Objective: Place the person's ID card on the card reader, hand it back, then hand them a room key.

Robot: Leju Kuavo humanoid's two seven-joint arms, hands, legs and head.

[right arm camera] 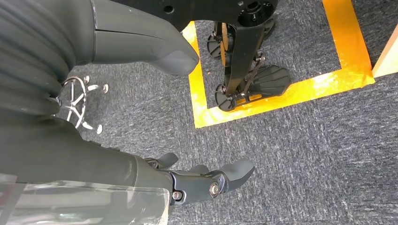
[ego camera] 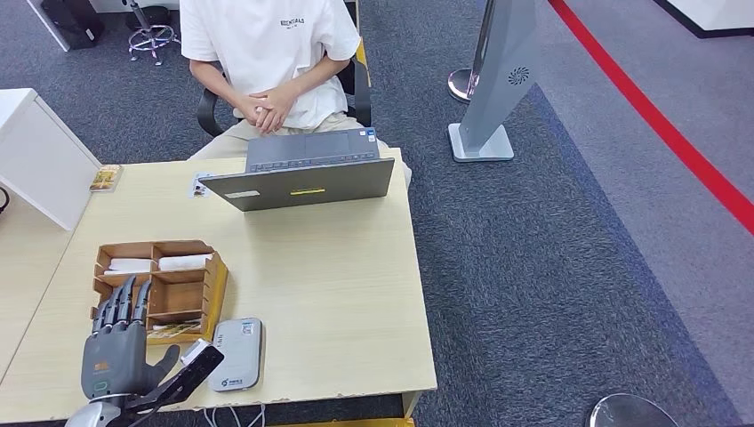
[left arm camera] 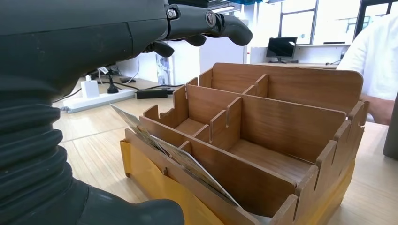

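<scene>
Table: pale wood-grain rectangular desk [ego camera: 338, 302], filling the lower left of the head view, its bare top ending a little past the middle.
Person: seated in a white T-shirt [ego camera: 267, 40] at top centre of the head view, behind the desk, hands clasped in the lap.
Laptop: grey open laptop computer [ego camera: 302, 173], upper centre of the desk, lid tipped back flat toward the robot.
White box: plain white block [ego camera: 40, 160] at the far left edge of the head view.
Organiser: brown wooden compartmented tray [ego camera: 209, 285] on a yellow base, lower left of the desk; white cards lie in its two far compartments, and a printed card leans in the nearest slot.
Left hand: dark grey many-fingered hand [ego camera: 120, 342], bottom left of the head view, over the near edge of the organiser; fingers straight and spread, thumb out toward the reader, holding nothing. In the left wrist view the fingers [left arm camera: 206, 21] reach above the tray without touching it.
Card reader: flat grey rounded-rectangle card reader [ego camera: 236, 353], just right of the organiser, near the front edge of the desk.
Right hand: dark grey hand [right arm camera: 197, 180] hanging over blue-grey carpet in the right wrist view, fingers loosely apart, holding nothing.
ID card: small pale card [ego camera: 201, 185] lying flat on the desk, just left of the laptop's corner.
Small packet: orange-brown item [ego camera: 106, 178] at the upper left of the desk, beside the white box.
</scene>
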